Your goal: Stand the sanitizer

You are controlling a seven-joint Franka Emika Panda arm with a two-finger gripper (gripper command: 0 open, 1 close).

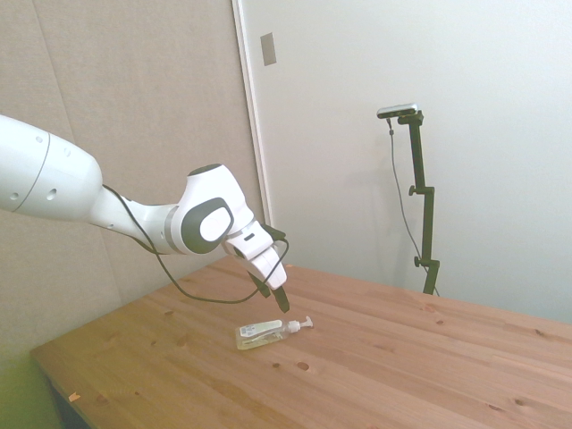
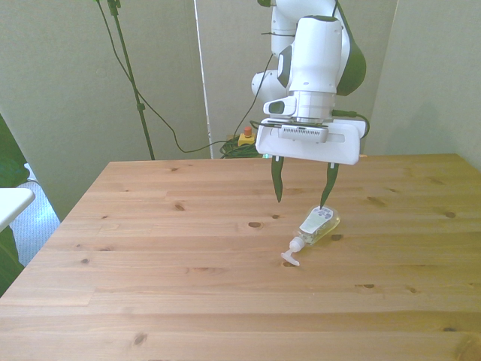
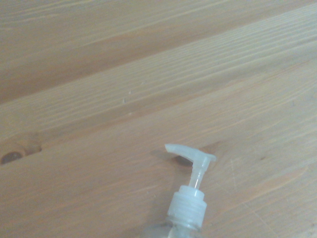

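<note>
Wooden surface carries the sanitizer flat; my claw hangs spread above it, so I should straddle the body squarely

The wrist view cut off the sanitizer below its collar, and its label print was too small to read in the front view.

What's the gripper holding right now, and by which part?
Nothing. The gripper is open above the table; the sanitizer lies on its side, untouched.
</note>
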